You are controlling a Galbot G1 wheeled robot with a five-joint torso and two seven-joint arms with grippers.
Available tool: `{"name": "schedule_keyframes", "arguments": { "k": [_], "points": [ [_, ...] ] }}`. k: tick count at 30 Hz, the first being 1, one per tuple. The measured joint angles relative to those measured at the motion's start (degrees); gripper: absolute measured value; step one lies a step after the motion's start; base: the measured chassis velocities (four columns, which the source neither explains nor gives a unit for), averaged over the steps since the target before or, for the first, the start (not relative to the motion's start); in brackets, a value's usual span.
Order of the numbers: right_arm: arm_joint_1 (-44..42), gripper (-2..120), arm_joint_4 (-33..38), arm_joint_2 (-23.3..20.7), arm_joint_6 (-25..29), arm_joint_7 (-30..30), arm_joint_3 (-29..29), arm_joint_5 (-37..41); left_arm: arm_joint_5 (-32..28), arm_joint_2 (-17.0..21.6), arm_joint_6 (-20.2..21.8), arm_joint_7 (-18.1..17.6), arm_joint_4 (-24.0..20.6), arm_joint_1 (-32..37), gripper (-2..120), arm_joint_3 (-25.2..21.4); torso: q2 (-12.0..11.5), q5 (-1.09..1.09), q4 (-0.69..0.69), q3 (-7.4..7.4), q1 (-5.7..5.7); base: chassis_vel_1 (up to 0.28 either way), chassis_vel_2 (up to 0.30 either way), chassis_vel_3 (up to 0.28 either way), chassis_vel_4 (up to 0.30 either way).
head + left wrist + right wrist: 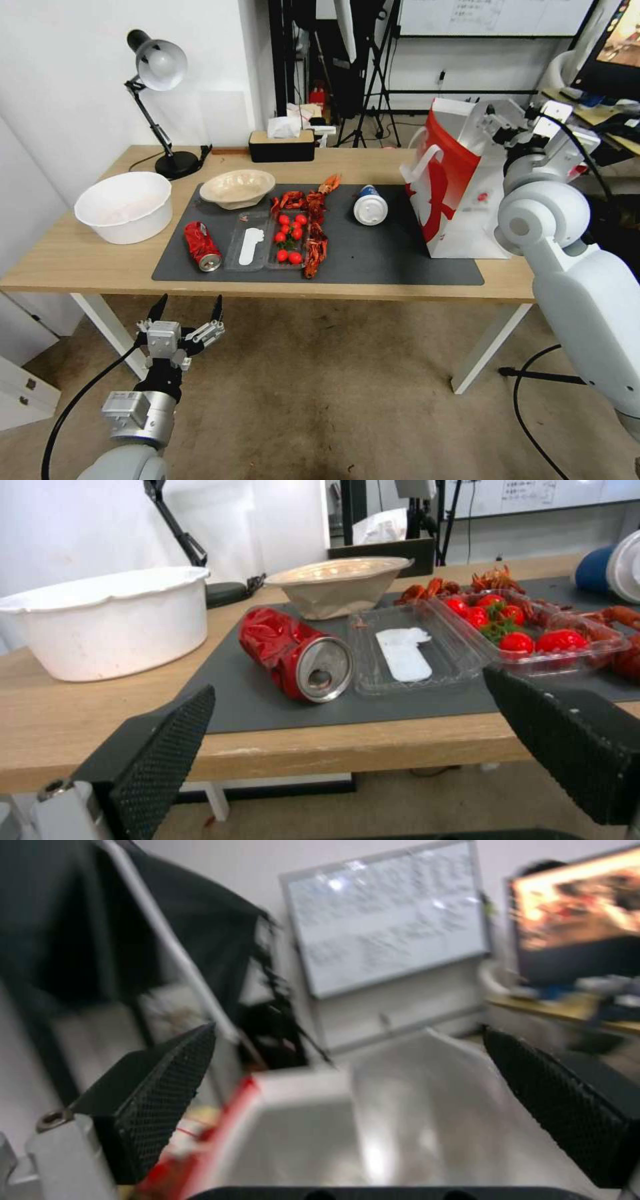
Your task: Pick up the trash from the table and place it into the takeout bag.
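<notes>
On the table (80,260), a dark mat (387,257) holds the trash: a crushed red can (201,245) (293,652), a shallow beige bowl (237,187) (340,585), a clear tray (248,248) (413,652) with red tomatoes, crayfish shells (313,220) and a white-lidded cup (370,205) on its side. The takeout bag (460,200) stands at the mat's right end. My left gripper (189,303) (350,680) is held open in front of the table's front edge, facing the can. My right gripper (500,120) (350,1030) is open and empty above the bag's silvery lining (400,1120).
A white basin (125,207) sits on the table's left end, with a desk lamp (157,73) behind it and a tissue box (281,143) at the back edge. Tripods and a whiteboard stand behind the table. Open floor lies in front of it.
</notes>
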Motion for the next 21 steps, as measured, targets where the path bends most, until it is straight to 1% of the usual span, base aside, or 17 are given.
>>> {"name": "schedule_keyframes", "arguments": {
  "k": [2, 3, 5, 6, 7, 9, 10, 11, 14, 15, 17, 18, 19, 21],
  "points": [
    [-0.81, 100, 2.71, -0.71, 4.45, -4.82, 0.31, 0.83, 0.03, -0.04, 0.00, 0.02, 0.07, -0.07, 100, 0.02, 0.00, -0.01, 0.01, 0.00, 0.00, 0.000, 0.000, 0.000, 0.000],
    [-0.81, 100, 2.71, -0.71, 4.45, -4.82, 0.31, 0.83, 0.03, -0.04, 0.00, 0.02, 0.07, -0.07, 100, 0.02, 0.00, -0.01, 0.01, 0.00, 0.00, 0.000, 0.000, 0.000, 0.000],
    [-3.18, 100, 5.94, -1.54, 7.06, -9.30, 0.98, 1.06, 0.03, -0.01, 0.00, 0.02, 0.10, -0.13, 100, -0.04, 0.00, 0.00, 0.01, 0.00, 0.00, 0.000, 0.000, 0.000, 0.000],
    [-3.18, 100, 5.94, -1.54, 7.06, -9.30, 0.98, 1.06, 0.03, -0.01, 0.00, 0.02, 0.10, -0.13, 100, -0.04, 0.00, 0.00, 0.01, 0.00, 0.00, 0.000, 0.000, 0.000, 0.000],
    [-4.67, 100, 7.40, -1.92, 7.82, -11.36, 1.42, 1.12, 0.03, 0.04, 0.00, 0.02, 0.10, -0.14, 100, -0.08, 0.00, -0.01, 0.01, 0.00, 0.00, 0.000, 0.000, 0.000, 0.000],
    [-10.22, 100, 11.45, -2.92, 10.56, -18.23, 2.71, 0.72, -0.02, 0.20, 0.00, 0.02, 0.20, -0.16, 100, -0.26, 0.00, 0.01, 0.00, -0.01, -0.01, 0.000, 0.000, 0.000, 0.000],
    [-10.22, 100, 11.45, -2.92, 10.56, -18.23, 2.71, 0.72, -0.02, 0.20, 0.00, 0.02, 0.20, -0.16, 100, -0.26, 0.00, 0.01, 0.00, -0.01, -0.01, 0.000, 0.000, 0.000, 0.000],
    [-13.63, 100, 13.49, -3.32, 11.87, -21.78, 3.22, -0.43, -0.08, 0.31, 0.00, 0.02, 0.27, -0.19, 100, -0.32, 0.00, 0.00, 0.00, -0.01, 0.00, 0.000, 0.000, 0.000, 0.000],
    [-20.28, 100, 16.65, -3.46, 13.17, -25.96, 3.66, -5.45, -0.23, 0.48, -0.02, 0.02, 0.41, -0.28, 100, -0.38, 0.00, 0.02, -0.02, -0.01, -0.01, 0.000, 0.000, 0.000, 0.000],
    [-20.28, 100, 16.65, -3.46, 13.17, -25.96, 3.66, -5.45, -0.23, 0.48, -0.02, 0.02, 0.41, -0.28, 100, -0.38, 0.00, 0.02, -0.02, -0.01, -0.01, 0.000, 0.000, 0.000, 0.000],
    [-26.31, 100, 19.06, -2.91, 13.49, -26.76, 3.29, -12.02, -0.35, 0.68, -0.22, 0.02, 0.68, -0.32, 100, -0.48, 0.00, 0.00, 0.00, -0.01, -0.01, 0.000, 0.000, 0.000, 0.000],
    [-27.98, 100, 19.44, -2.72, 13.75, -26.87, 3.07, -14.29, -0.38, 0.77, -0.26, 0.02, 0.71, -0.32, 100, -0.51, 0.00, 0.02, 0.00, -0.01, -0.01, 0.000, 0.000, 0.000, 0.000],
    [-27.98, 100, 19.44, -2.72, 13.75, -26.87, 3.07, -14.29, -0.38, 0.77, -0.26, 0.02, 0.71, -0.32, 100, -0.51, 0.00, 0.02, 0.00, -0.01, -0.01, 0.000, 0.000, 0.000, 0.000],
    [-32.77, 100, 20.17, -2.05, 14.78, -27.49, 2.57, -20.65, -0.53, 0.90, -0.35, 0.02, 0.73, -0.36, 100, -0.61, 0.00, 0.00, 0.00, -0.01, -0.01, 0.000, 0.000, 0.000, 0.000]
  ]
}}
